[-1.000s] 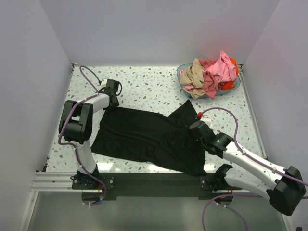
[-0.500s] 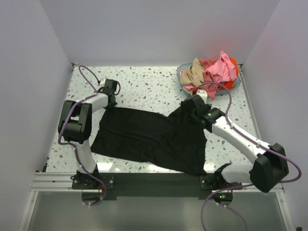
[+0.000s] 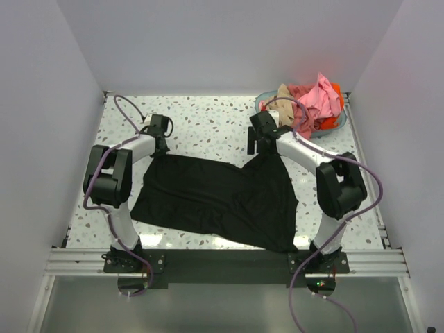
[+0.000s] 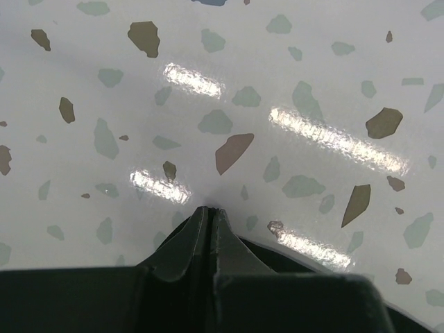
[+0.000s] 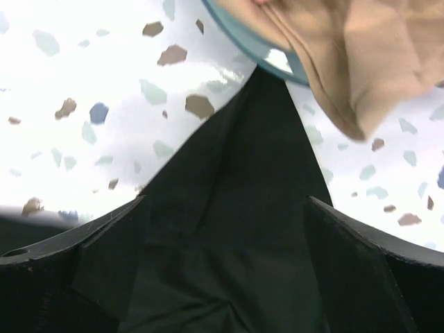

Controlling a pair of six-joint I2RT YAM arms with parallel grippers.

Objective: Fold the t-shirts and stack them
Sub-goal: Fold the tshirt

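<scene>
While the left tool (image 4: 208,215) is clenched, the released right tool (image 5: 225,201) straddles a corner of the limp black t-shirt (image 3: 215,198), a likely handhold.

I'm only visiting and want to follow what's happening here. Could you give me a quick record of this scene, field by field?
Surface: speckled table
Spread out: black t-shirt, open on the table, not yet folded
Left gripper: shut, at the shirt's far left corner; cannot tell if it pinches cloth
Right gripper: open, over the shirt's far right corner
Basket: teal, far right, heaped with a pink t-shirt, tan t-shirt and orange-red t-shirt
Folded stack: none yet
</scene>
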